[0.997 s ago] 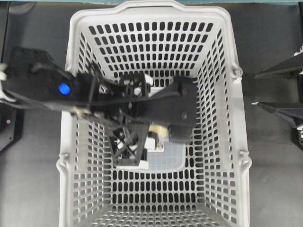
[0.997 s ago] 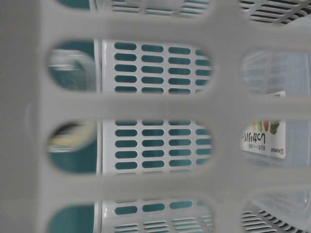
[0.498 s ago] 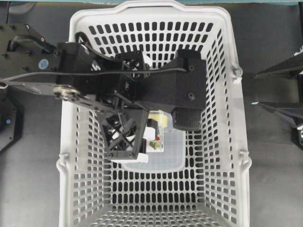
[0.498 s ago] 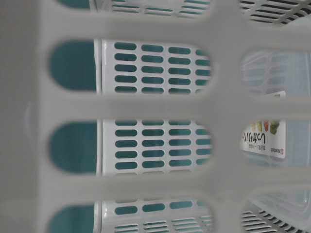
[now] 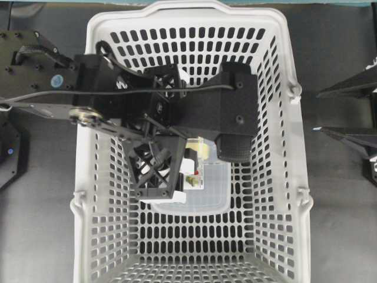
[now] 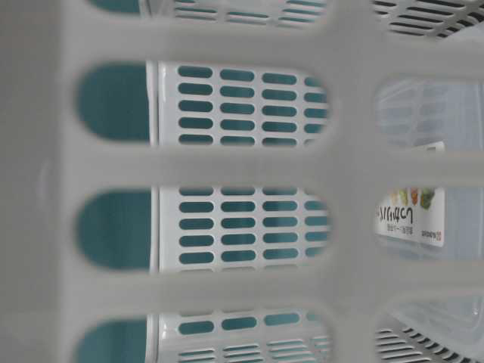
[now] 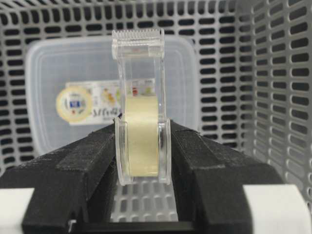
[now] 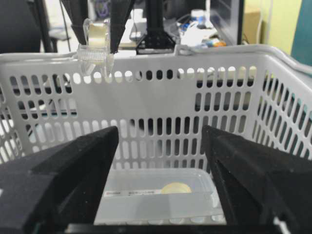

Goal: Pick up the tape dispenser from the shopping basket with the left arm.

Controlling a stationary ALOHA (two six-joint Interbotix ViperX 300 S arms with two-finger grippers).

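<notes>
Grey slotted walls of the shopping basket [image 5: 283, 177] ring the scene. Between the closed pads of the left gripper [image 7: 142, 146] sits the tape dispenser [image 7: 141, 105], long axis upright, raised to rim height above a clear lidded container [image 7: 44, 92]. The right gripper [image 8: 158, 168] gapes empty, well apart. Half a second on, barely any change

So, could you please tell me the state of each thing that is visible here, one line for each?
tape dispenser: clamped between the left gripper's fingers, lifted above the basket rim.
left gripper: shut on the tape dispenser.
right gripper: open, holding nothing, outside the basket.
shopping basket: upright on the table.
lidded clear container: lying on the basket floor, lid on.
</notes>
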